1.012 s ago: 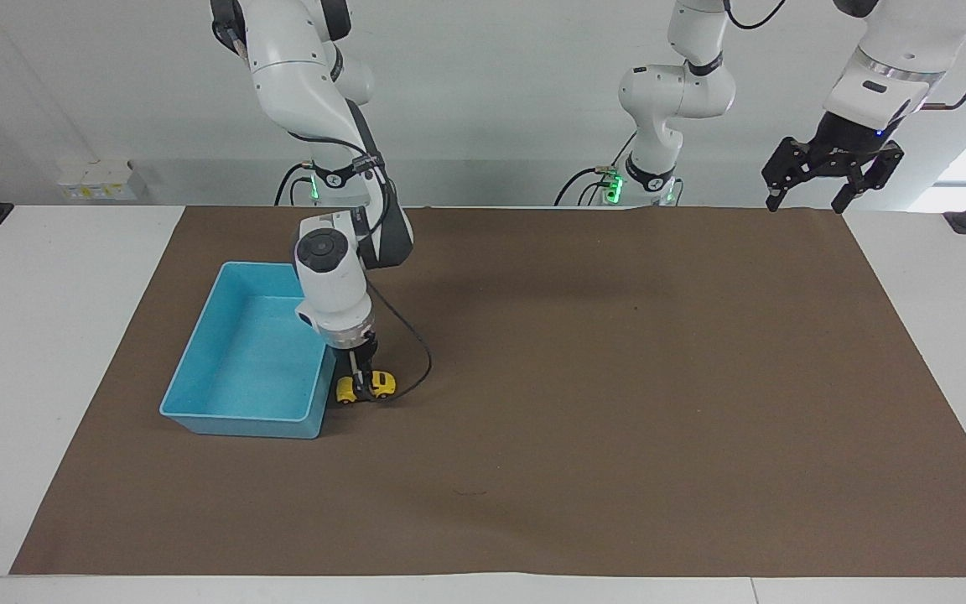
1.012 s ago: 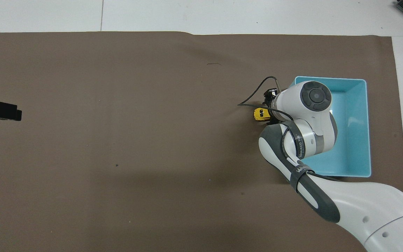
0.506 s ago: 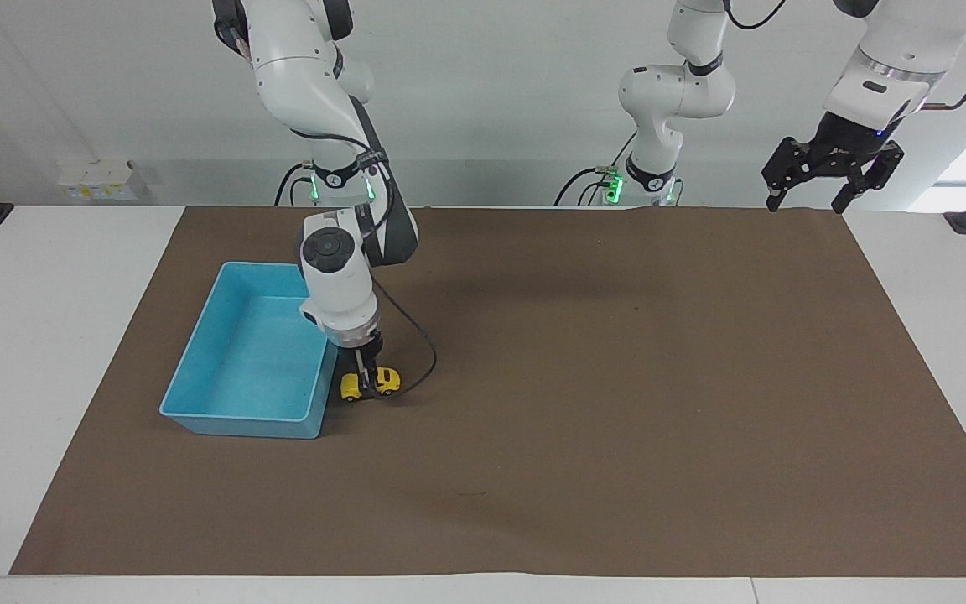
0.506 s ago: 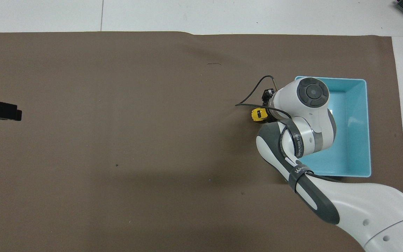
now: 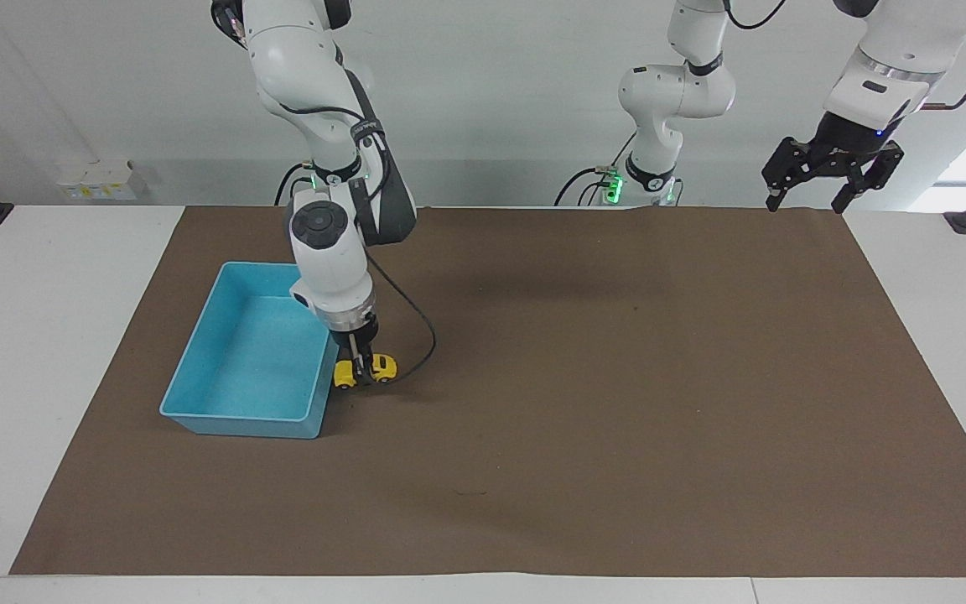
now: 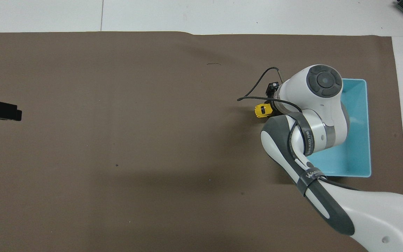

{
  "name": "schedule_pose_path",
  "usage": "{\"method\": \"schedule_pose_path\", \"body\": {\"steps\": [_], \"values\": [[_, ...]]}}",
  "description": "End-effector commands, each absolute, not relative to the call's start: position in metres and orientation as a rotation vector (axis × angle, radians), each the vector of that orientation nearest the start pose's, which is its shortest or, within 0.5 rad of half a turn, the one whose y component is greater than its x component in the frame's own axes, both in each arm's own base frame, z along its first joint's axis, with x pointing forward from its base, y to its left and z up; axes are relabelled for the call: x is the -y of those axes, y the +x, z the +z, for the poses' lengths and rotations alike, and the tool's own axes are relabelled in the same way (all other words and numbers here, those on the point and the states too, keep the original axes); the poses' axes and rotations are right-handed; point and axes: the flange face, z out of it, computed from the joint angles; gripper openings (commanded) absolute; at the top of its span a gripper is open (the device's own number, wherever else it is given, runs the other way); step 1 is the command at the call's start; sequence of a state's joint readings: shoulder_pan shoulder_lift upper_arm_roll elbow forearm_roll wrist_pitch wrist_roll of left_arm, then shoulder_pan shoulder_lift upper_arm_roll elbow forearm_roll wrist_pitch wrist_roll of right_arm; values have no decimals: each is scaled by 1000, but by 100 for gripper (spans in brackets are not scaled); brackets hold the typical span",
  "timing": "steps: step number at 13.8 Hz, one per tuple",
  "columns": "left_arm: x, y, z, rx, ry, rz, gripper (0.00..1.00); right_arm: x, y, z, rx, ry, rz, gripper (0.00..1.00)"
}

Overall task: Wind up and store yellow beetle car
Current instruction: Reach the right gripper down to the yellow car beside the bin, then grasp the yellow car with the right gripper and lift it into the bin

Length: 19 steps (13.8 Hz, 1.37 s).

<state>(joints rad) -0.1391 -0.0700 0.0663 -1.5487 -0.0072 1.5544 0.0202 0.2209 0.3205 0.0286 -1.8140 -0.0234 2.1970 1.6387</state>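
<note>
Facing view shows my right gripper (image 5: 360,367) with its jaws closed across the yellow beetle car (image 5: 365,370), just beside the blue bin (image 5: 198,376) wall, toward the left arm's end. Its long axis runs away from that wall. Rounded bright body, black wheels. My left gripper (image 5: 812,198) waits well apart, jaws spread and empty.

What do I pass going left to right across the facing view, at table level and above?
blue bin → yellow beetle car, gripped by the right gripper beside the bin → bare brown mat → left gripper, waiting raised over the mat's corner.
</note>
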Motion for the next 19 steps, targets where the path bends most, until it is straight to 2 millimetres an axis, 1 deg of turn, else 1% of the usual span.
{"method": "schedule_pose_path", "body": {"steps": [1, 5, 9, 11, 13, 16, 19], "values": [[34, 525, 671, -145, -3141, -115, 100, -159, 615, 398, -2008, -2344, -36, 0], [34, 525, 671, -147, -3141, -115, 100, -156, 606, 424, -2014, -2347, -25, 0], [34, 525, 671, -145, -3141, -115, 100, -152, 593, 457, -2003, -2363, -23, 0], [34, 525, 671, -145, -3141, -113, 100, -152, 591, 473, -1989, -2380, -20, 0], [34, 525, 671, -147, -3141, -111, 100, -150, 591, 494, -1913, -2446, -18, 0], [34, 524, 670, -142, -3142, -99, 100, -140, 596, 527, -1761, -2555, -28, 0], [34, 524, 671, -140, -3142, -106, 100, -133, 592, 553, -1568, -2687, -18, 0]]}}
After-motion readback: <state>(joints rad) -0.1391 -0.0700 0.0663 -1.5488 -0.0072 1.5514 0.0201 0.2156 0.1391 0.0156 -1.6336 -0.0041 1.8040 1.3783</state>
